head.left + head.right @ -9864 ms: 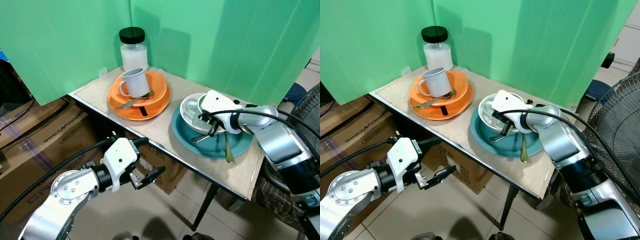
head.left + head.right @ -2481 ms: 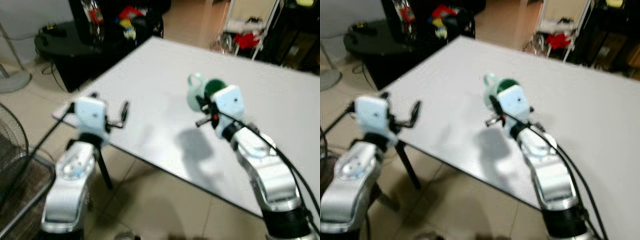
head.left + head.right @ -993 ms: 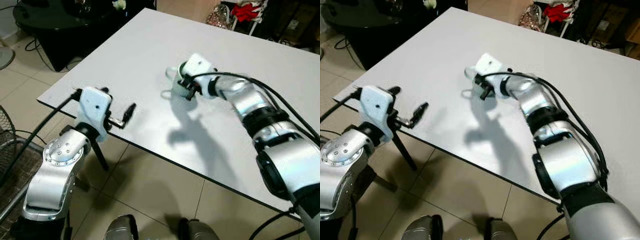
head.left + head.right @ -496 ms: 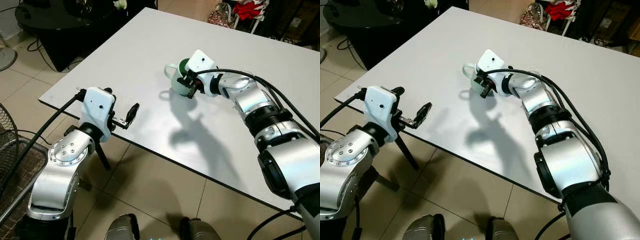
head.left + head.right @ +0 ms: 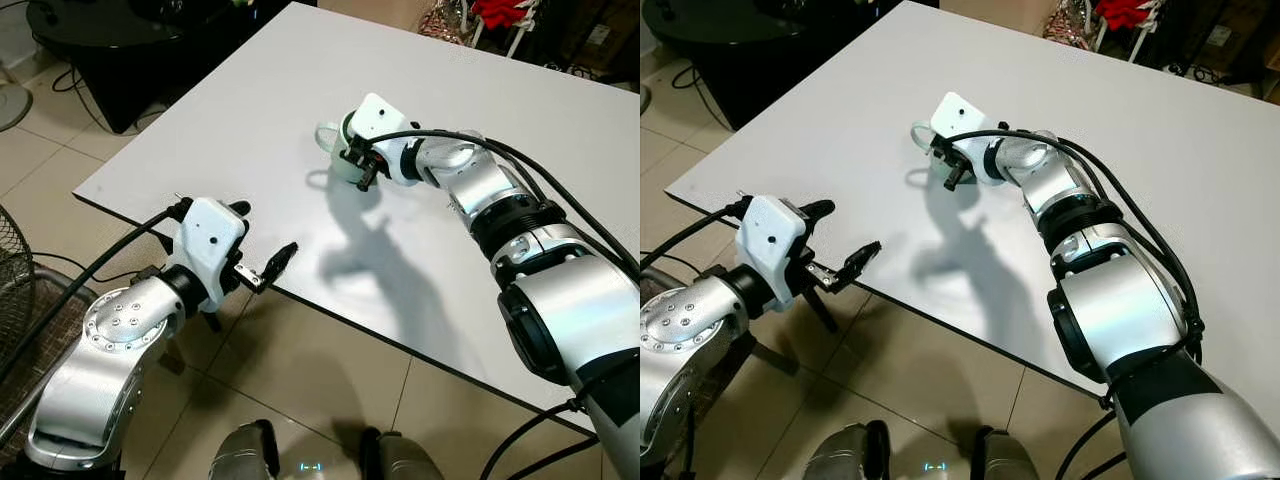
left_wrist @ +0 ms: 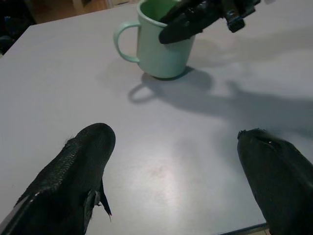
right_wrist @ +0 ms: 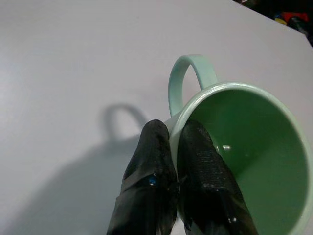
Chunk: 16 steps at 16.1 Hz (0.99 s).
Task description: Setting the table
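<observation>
A pale mint-green enamel mug (image 6: 160,46) with a loop handle and a darker green inside stands upright on the plain white worktop (image 5: 250,120), well in from its edges. The right tool (image 7: 177,159) pinches the mug's rim, one finger inside and one outside. The left tool (image 5: 275,262) hovers at the worktop's near edge, fingers spread apart and holding nothing.

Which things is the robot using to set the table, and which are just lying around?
For the job:
- green mug, standing upright on the white table
- right gripper, pinching the mug's rim, one finger inside and one outside

Just around:
- left gripper, open and holding nothing, at the table's near edge
- red stuff on the floor beyond the table
</observation>
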Tool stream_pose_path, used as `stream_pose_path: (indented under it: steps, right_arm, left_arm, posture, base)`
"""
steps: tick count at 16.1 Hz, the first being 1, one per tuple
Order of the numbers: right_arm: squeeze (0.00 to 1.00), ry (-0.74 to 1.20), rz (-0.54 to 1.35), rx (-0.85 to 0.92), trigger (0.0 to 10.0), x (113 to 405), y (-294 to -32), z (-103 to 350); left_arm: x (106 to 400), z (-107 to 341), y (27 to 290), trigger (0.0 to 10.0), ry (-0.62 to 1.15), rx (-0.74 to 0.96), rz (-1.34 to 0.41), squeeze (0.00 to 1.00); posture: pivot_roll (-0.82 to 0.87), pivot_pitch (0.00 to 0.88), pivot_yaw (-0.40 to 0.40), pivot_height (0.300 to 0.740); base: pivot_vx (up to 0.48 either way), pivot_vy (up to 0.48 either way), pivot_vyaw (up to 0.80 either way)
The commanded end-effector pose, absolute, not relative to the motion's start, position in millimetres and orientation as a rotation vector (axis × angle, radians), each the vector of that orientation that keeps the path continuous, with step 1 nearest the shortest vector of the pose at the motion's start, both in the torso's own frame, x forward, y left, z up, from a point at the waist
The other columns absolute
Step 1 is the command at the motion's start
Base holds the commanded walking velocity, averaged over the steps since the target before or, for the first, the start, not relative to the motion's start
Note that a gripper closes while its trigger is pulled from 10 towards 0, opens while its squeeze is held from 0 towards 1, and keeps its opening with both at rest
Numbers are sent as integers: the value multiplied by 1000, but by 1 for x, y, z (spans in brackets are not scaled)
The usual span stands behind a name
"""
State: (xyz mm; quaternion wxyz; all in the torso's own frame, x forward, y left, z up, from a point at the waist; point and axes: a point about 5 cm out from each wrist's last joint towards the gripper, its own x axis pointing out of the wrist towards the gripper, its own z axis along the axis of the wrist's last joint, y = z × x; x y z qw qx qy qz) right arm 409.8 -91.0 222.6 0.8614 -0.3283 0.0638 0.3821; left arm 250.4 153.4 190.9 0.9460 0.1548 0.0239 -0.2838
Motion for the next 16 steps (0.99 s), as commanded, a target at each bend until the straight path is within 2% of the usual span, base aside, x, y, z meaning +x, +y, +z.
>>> stream_pose_path:
  steps: [1, 6, 7, 8, 13, 16]
  right_arm:
    - [0, 124, 805, -671, 10000, 411, -91, 227]
    - [0, 171, 859, -706, 10000, 409, -92, 223]
    - [153, 172, 857, -705, 10000, 409, -92, 223]
    - [1000, 169, 850, -701, 10000, 409, -93, 224]
    - [1000, 92, 890, -719, 10000, 411, -98, 253]
    - [1000, 52, 968, -718, 10000, 408, -113, 278]
  left_arm:
    - [251, 191, 155, 10000, 56, 314, -581, 0]
    - [250, 192, 153, 10000, 65, 313, -603, 0]
    - [249, 191, 153, 10000, 67, 314, -606, 0]
    - [249, 191, 153, 10000, 67, 315, -610, 0]
    - [254, 194, 154, 10000, 47, 320, -618, 0]
    - [257, 197, 156, 10000, 33, 303, -620, 0]
  posture:
    - [17, 190, -8, 740]
    - [16, 184, -4, 740]
    - [16, 184, -4, 740]
    - [16, 181, -3, 740]
    - [5, 160, 14, 740]
    - [-2, 144, 28, 740]
  base:
    - [0, 0, 0]
    - [0, 0, 0]
    - [0, 0, 0]
    - [0, 0, 0]
    - [0, 0, 0]
    - [0, 0, 0]
